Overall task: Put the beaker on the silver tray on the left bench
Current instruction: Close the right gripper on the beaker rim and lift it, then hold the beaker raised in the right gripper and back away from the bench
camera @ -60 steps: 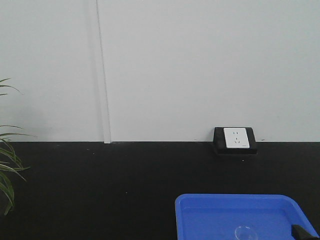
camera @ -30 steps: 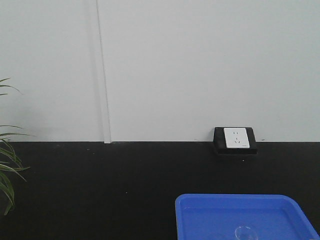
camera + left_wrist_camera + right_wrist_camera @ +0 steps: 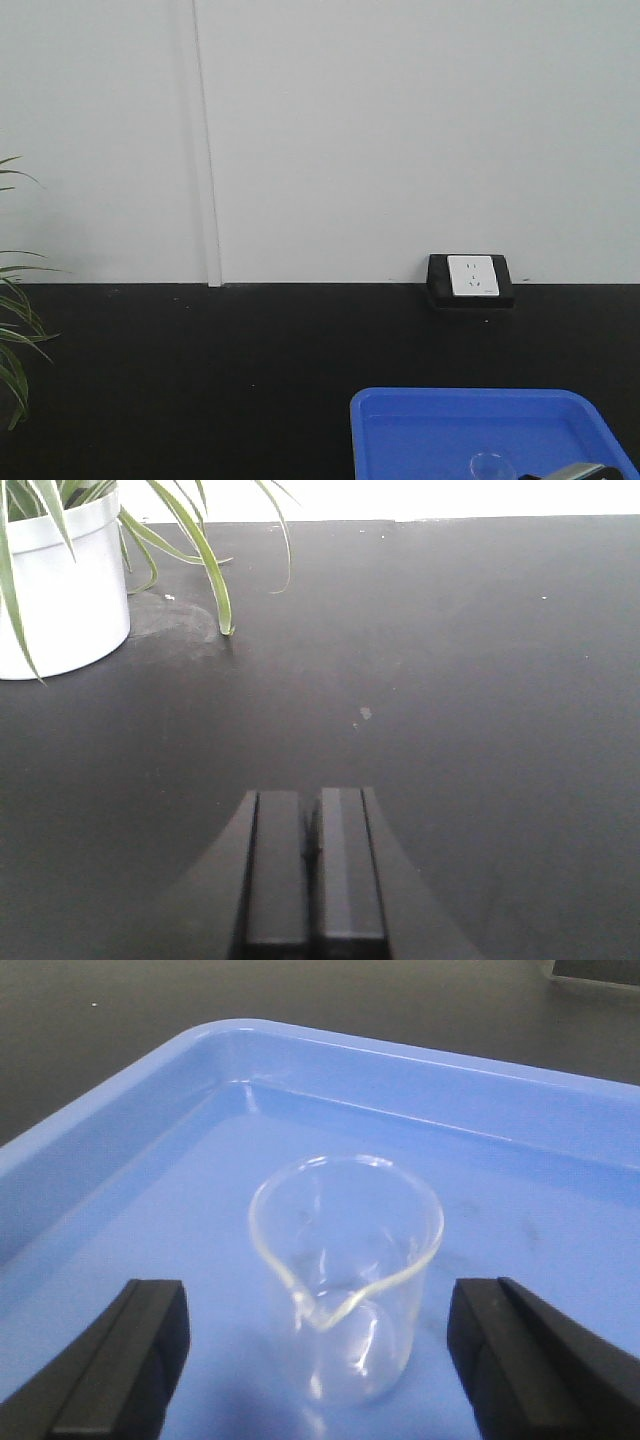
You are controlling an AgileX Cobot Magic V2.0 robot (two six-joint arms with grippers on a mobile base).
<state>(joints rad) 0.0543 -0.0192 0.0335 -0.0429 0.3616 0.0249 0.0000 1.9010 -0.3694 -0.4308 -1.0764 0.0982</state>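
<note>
Since half a second earlier, a grey-topped part of the right arm (image 3: pixel 575 470) is brought into the bottom right corner of the front-facing view, where nothing of it was shown. The beaker (image 3: pixel 490 465) is seen as a faint round rim just beside that part, standing in the blue tray (image 3: pixel 470 396) close to the tray's near edge. The tray itself is set on the black worktop (image 3: pixel 250 370) towards its near right side, with a wall socket (image 3: pixel 471 277) at the worktop's back edge. The silver tray is shown in no view.

From the left wrist, the left gripper (image 3: pixel 312 810) is seen with its fingers pressed together on nothing, held over bare worktop, with a potted plant (image 3: pixel 60 590) at the far left corner.

From the right wrist, the right gripper (image 3: pixel 315 1305) is seen spread wide, one finger (image 3: pixel 130 1360) on each side of the beaker, neither touching the glass. The beaker stands upright and looks empty, its pouring lip turned towards the camera.

The step in hand is judged to be the grasp. It is best done if the glass is kept centred between the pads, so that both walls are met together and the beaker is not pushed across the tray. The pads should be set below the flared rim and closed gently, and the beaker then raised straight up above the tray's wall.
</note>
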